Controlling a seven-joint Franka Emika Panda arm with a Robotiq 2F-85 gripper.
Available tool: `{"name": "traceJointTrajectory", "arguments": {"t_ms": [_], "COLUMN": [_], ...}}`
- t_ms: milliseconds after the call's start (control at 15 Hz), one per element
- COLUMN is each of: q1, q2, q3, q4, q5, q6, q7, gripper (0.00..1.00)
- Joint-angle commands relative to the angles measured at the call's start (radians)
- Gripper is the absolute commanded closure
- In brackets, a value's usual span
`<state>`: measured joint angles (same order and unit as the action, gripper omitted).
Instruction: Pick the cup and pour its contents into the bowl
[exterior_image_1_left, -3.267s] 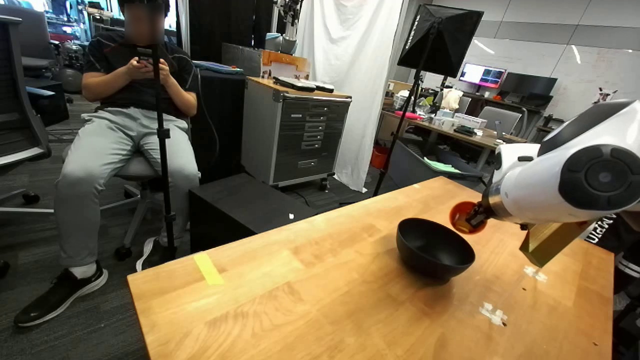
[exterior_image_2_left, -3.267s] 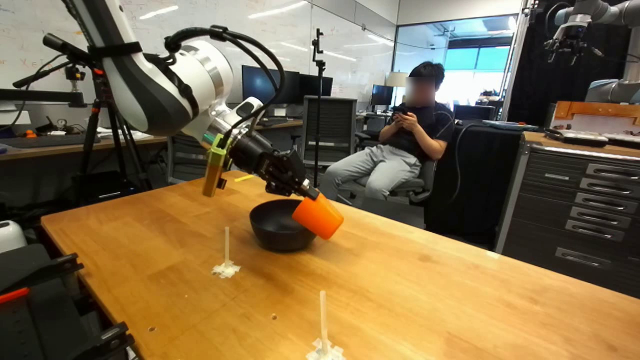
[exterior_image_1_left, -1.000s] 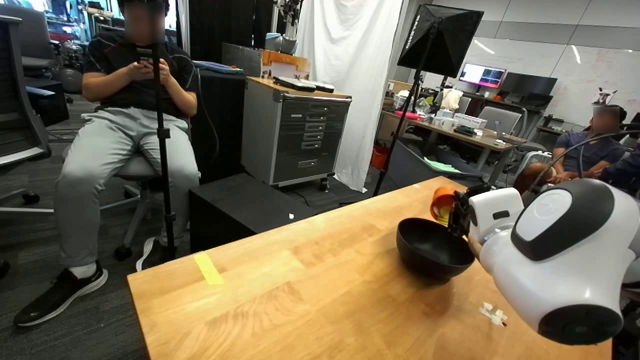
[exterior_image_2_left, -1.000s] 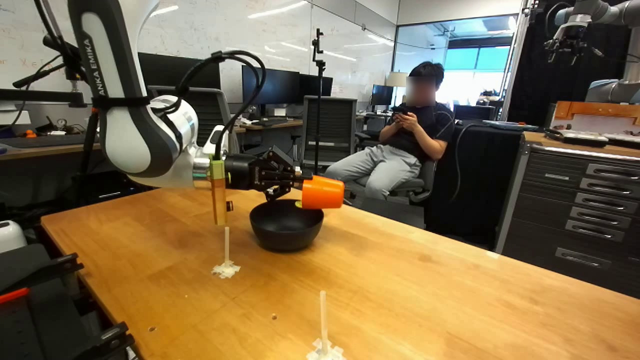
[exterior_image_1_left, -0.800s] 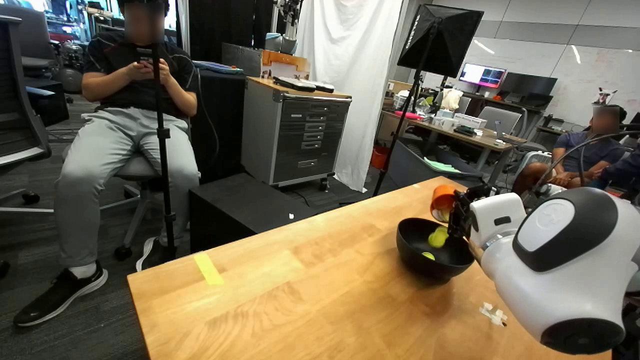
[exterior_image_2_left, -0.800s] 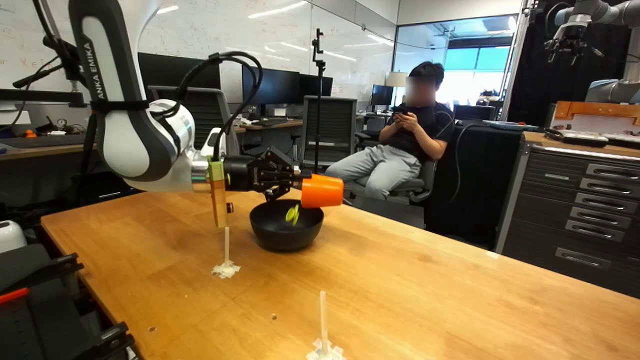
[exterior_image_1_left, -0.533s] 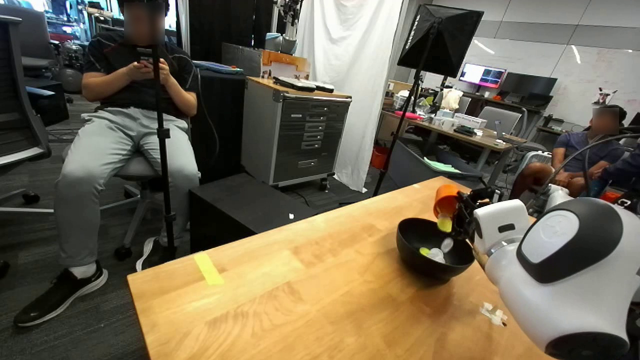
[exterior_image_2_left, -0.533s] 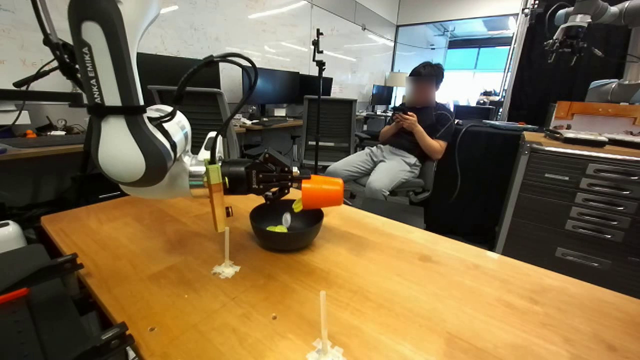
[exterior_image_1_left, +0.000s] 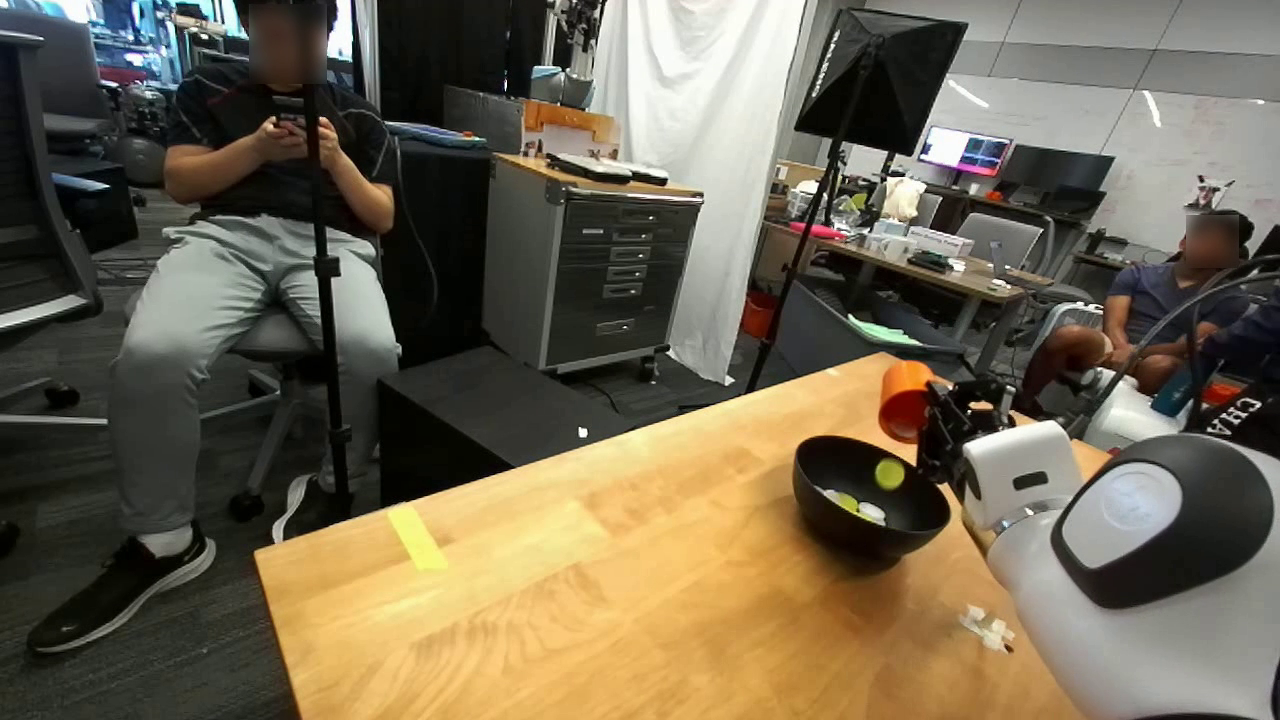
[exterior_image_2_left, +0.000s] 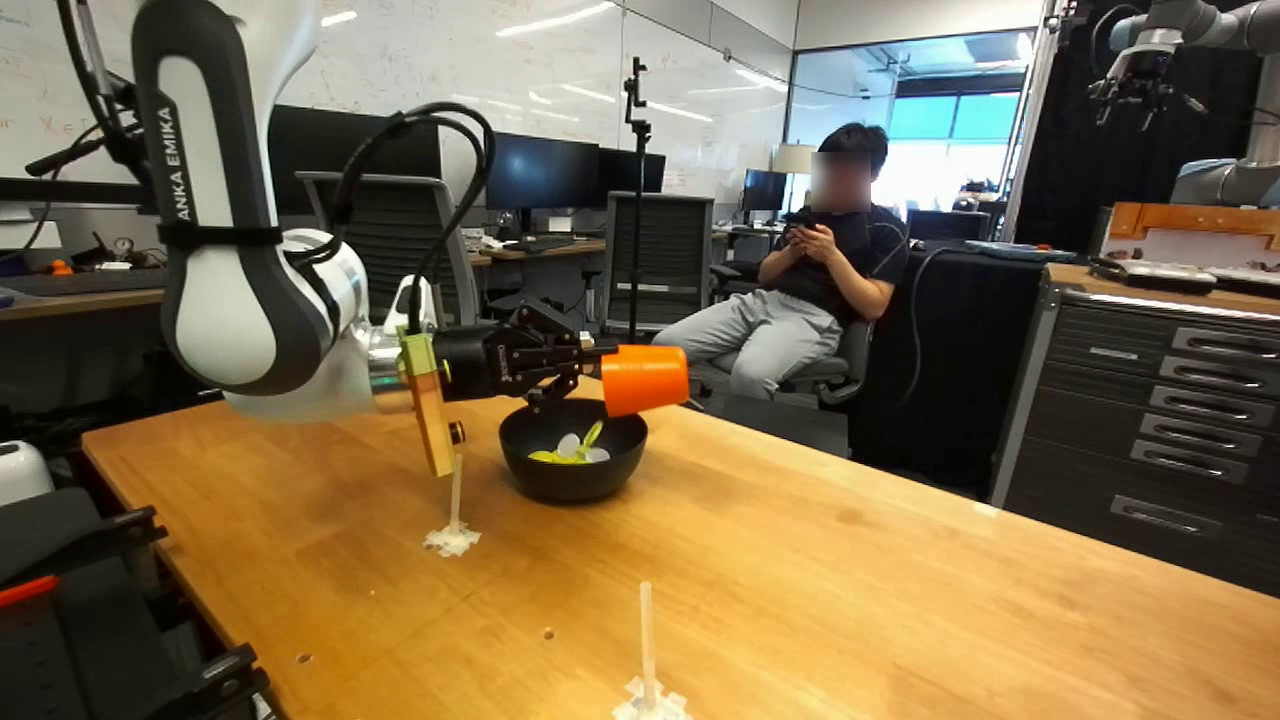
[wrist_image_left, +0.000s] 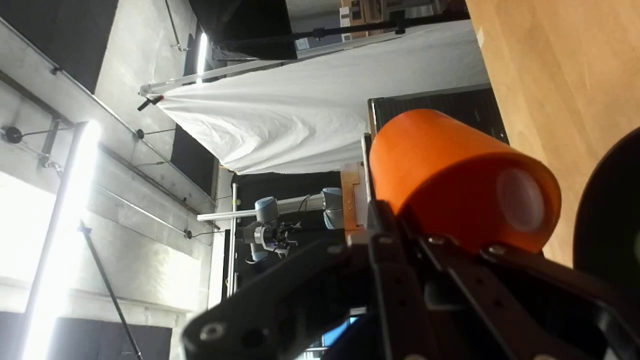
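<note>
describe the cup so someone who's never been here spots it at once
Find the long wooden table, then the wide black bowl standing on it. Near it, the gripper holds the cup in the air, tipped on its side. The cup is tapered and bright orange, while the bowl and gripper beside it are black.

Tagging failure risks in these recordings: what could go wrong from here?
A pale disc shows inside the cup in the wrist view and might not come out. The cup's mouth appears near the rim of the bowl, so the disc could miss. The gripper pinches the cup's mouth end and could slip.
</note>
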<state>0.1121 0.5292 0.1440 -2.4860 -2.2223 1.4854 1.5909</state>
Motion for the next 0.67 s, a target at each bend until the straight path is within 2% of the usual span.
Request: {"name": "traceJointTrajectory", "arguments": {"t_ms": [0, 600], "q1": [0.006, -0.004], "q2": [0.011, 0.035], "q3": [-0.004, -0.003], "q4": [-0.03, -0.055], "q5": [-0.054, -0.104], "q6": [-0.097, -0.215], "q7": [0.011, 0.003], "gripper": [0.99, 0.99]}}
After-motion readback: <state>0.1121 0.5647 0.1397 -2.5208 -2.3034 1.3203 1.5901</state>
